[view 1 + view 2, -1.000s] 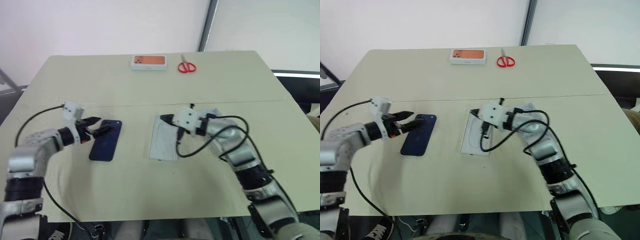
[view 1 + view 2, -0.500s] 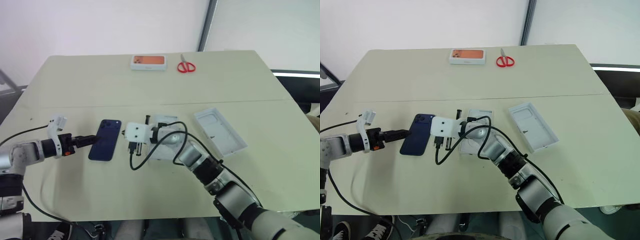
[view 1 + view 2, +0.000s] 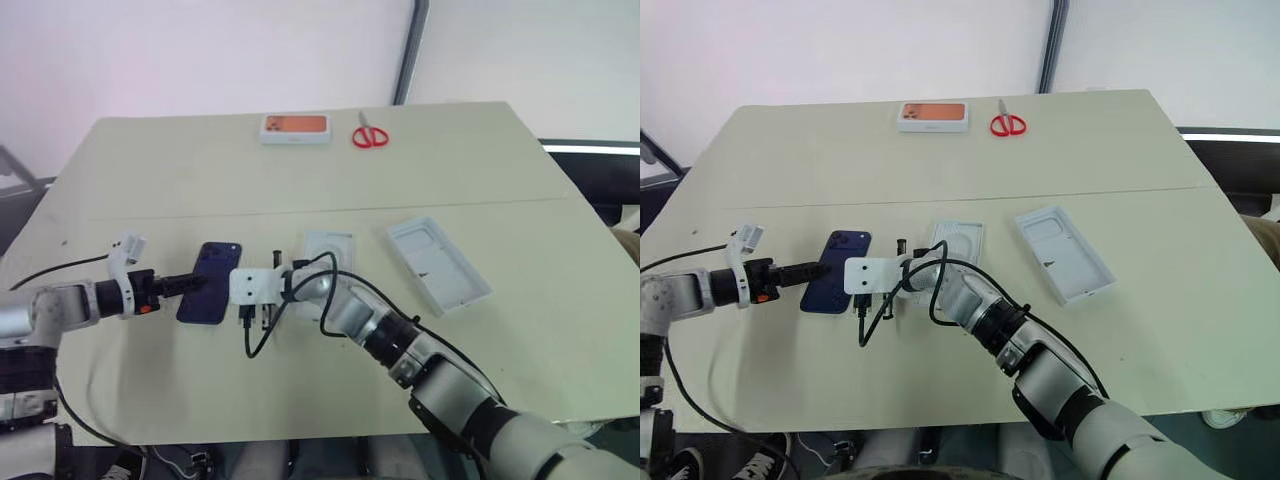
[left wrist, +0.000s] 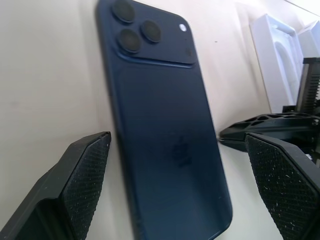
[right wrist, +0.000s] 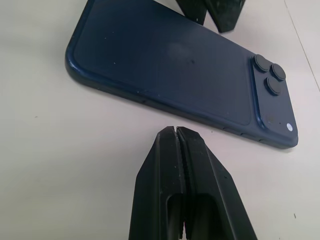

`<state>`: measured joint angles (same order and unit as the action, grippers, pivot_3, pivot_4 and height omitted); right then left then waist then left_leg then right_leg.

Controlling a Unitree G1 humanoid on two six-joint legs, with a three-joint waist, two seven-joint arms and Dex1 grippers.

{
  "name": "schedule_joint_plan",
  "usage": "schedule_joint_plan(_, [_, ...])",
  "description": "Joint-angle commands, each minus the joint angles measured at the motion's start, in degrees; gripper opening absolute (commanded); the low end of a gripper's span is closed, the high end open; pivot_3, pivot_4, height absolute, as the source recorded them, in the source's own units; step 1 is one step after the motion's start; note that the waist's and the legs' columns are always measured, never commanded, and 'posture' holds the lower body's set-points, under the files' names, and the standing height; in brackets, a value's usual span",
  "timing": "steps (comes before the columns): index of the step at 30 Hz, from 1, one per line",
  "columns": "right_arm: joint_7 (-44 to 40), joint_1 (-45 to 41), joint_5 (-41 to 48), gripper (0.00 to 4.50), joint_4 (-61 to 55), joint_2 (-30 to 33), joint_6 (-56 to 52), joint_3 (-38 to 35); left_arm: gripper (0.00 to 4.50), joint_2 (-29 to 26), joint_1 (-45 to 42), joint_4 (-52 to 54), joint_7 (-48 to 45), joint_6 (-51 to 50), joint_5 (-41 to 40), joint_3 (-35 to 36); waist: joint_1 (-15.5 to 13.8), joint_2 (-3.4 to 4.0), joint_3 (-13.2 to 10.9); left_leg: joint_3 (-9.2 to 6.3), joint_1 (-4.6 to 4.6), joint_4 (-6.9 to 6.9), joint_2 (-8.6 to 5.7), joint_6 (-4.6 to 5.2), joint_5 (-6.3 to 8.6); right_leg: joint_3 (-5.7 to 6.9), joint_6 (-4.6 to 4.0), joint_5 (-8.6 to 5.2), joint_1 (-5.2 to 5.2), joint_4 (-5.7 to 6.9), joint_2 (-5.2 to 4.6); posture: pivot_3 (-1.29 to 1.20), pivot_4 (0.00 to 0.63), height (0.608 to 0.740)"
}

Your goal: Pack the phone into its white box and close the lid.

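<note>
My spread left fingers (image 4: 82, 185) sit around the phone (image 3: 211, 295), across its long side. My right fingers (image 5: 187, 195), pressed together, wait beside it.

Head eyes look down over the table (image 3: 480, 180); wrist cameras (close, opposite sides) share the phone (image 4: 165, 130)

Silver arms, blk cables, blk textured fingers (image 4: 85, 175)

We count: one phone (image 3: 211, 283); one white box (image 3: 326, 250); one lid (image 3: 439, 263); one pair red scissors (image 3: 371, 134); one orange-topped box (image 3: 295, 126); two grippers, left gripper (image 3: 196, 282), right gripper (image 5: 184, 150).
</note>
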<state>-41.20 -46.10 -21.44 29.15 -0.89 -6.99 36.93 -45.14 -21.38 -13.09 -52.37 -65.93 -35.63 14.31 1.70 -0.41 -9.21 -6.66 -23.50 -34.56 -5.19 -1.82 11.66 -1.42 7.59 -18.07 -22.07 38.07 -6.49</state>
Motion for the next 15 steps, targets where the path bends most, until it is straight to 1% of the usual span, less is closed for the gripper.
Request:
schedule_joint_plan(1, [0.13,-0.39,-1.36,0.07,-0.71,0.75,0.32,0.25,4.5,3.91,2.46,0.25,0.15,-3.65,-0.5,-5.68,-0.5,0.1,0.1,0.0,0.01,0.0,-0.01,0.0,0.0,0.0,0.0,0.0,0.01,0.0,-0.01,0.0,0.15,0.74])
schedule_joint_plan(8, [0.13,-0.11,-1.57,0.07,-0.75,1.09,-0.23,-0.28,4.5,7.53,-0.11,-0.85,1.47,-7.18,-2.1,-3.7,-1.16,0.24,0.25,-0.03,0.14,-0.02,-0.05,0.0,0.0,0.01,0.0,0.0,0.2,-0.02,-0.03,0.0,0.15,0.74])
schedule_joint_plan(11, [0.15,-0.06,-1.62,0.07,-1.01,1.41,-0.04,-0.35,4.5,7.66,0.02,0.66,0.6,-8.42,-2.72,-4.1,-1.1,0.24,0.25,-0.05,0.16,-0.02,-0.07,0.0,0.0,0.01,0.01,-0.01,0.24,-0.04,-0.04,0.0,0.15,0.74])
schedule_joint_plan(15, [0.13,0.34,-1.73,0.07,-1.15,1.9,0.13,-0.27,4.5,7.99,-0.92,-1.67,1.85,-7.53,-2.21,-2.18,-1.13,0.24,0.25,-0.06,0.16,-0.02,-0.07,0.0,0.0,0.03,0.01,-0.01,0.24,-0.04,-0.04,0.0,0.15,0.74])
